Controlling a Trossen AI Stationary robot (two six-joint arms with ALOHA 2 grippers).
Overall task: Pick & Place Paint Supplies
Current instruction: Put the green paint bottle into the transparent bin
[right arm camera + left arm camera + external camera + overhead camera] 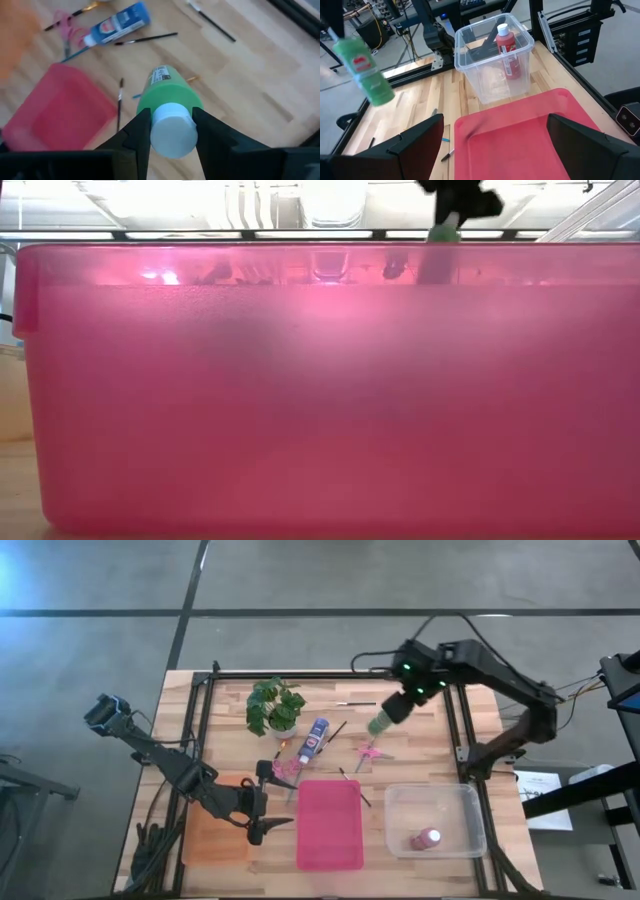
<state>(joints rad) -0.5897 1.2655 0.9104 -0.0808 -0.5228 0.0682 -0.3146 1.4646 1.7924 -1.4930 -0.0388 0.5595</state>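
The clear bin (pixel 470 802) is open on top with one red bottle (pixel 425 839) standing inside, the pink tray (pixel 328 823) sits just beside it, and brushes (pixel 351 786) and scissors (pixel 370 751) lie scattered across the middle of the surface (pixel 420 755).

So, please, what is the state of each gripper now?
Left gripper: open, holding nothing.
Right gripper: shut on the green paint bottle, above the table.
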